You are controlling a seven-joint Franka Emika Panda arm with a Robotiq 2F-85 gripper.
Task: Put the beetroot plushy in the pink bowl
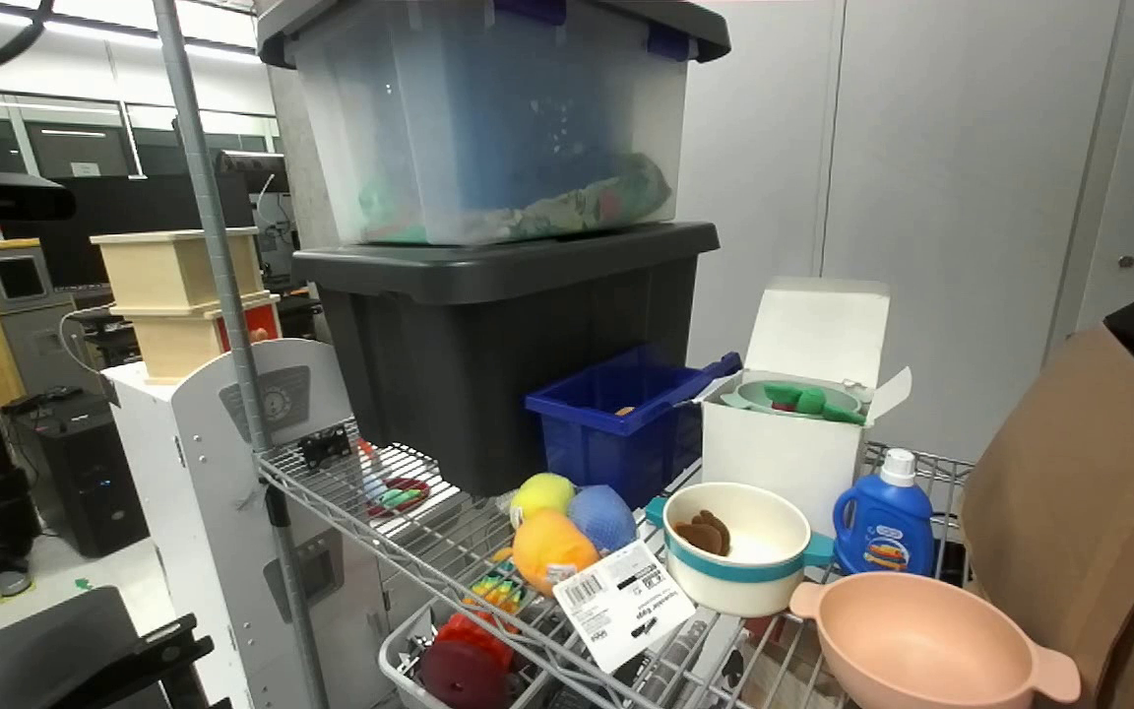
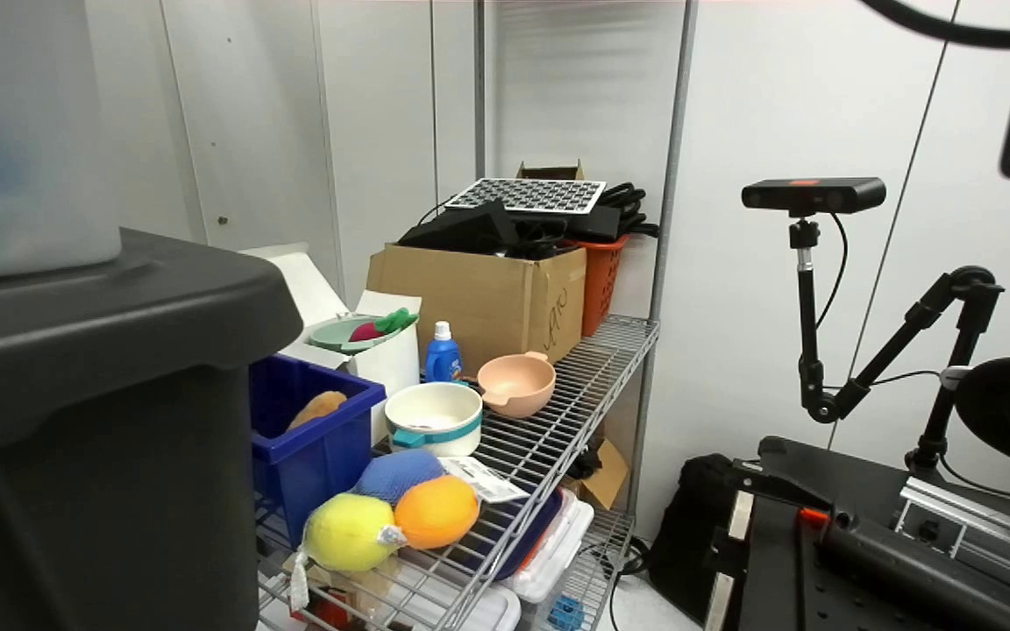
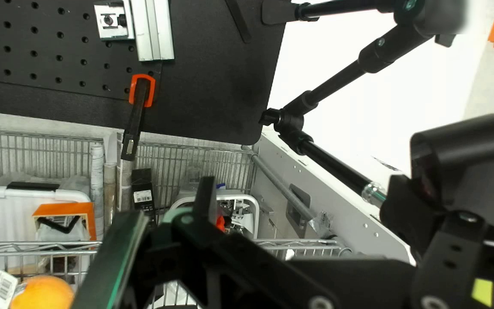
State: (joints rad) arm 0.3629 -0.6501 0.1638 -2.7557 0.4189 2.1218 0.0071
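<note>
Gripper (image 3: 168,201) gapes wide and empty | Beetroot plushy (image 2: 366,332) sits in a pale green bowl (image 2: 327,336) set in a white box (image 2: 395,361), seen in both exterior views | Pink bowl (image 2: 517,382) rests on the wire shelf (image 2: 621,337) near a blue bottle (image 2: 443,358)

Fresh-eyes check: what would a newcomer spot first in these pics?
Probably the clear bin stacked on the black bin, upper middle in an exterior view. Next, likely the yellow ball, orange ball and blue ball clustered on the wire shelf. Then the pink bowl at an exterior view's lower right, and the beetroot plushy in a pale green bowl, set in the white box's open top.
</note>
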